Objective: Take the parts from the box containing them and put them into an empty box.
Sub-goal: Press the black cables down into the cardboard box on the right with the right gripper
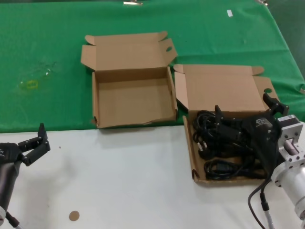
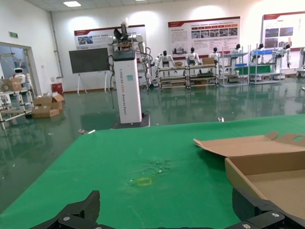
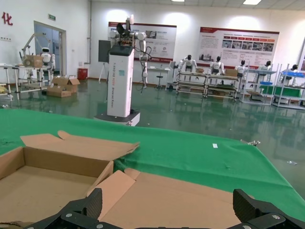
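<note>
In head view only: cables under wide-spread right gripper.

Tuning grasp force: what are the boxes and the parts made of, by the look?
Empty box and parts box: plain brown cardboard, matte, with folded flaps. Parts: black coiled cables, probably rubber or plastic sheathed, slight sheen. Right gripper hovers open above them.

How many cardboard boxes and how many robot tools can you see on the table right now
Cardboard boxes: 2, the empty box and the box of black cables
Tools: 2, the left tool, open, and the right tool, open over the cables
Total: 4
</note>
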Controlling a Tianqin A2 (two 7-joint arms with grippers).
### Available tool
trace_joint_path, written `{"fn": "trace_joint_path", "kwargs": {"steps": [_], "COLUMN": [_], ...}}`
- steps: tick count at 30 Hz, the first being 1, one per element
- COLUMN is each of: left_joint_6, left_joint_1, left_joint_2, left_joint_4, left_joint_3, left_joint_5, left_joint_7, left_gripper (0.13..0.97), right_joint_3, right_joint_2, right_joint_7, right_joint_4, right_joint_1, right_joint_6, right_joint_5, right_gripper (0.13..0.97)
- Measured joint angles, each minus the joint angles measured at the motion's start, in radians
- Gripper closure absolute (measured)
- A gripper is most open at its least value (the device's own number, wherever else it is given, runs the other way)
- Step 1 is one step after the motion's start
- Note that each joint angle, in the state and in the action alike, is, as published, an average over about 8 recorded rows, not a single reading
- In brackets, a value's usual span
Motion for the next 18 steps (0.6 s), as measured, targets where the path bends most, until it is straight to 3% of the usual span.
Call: {"fn": "trace_joint_path", "kwargs": {"steps": [18], "left_joint_6": [0.000], "left_joint_1": [0.000], "left_joint_2": [0.000], "left_joint_4": [0.000], "left_joint_3": [0.000], "left_joint_5": [0.000], "left_joint_7": [0.000], "left_gripper": [0.132], "right_joint_3": [0.000], "right_joint_2": [0.000], "right_joint_7": [0.000], "right_joint_4": [0.000], "right_joint_1": [0.000], "right_joint_6": [0.000], "right_joint_5": [0.000], "right_gripper": [0.129]}}
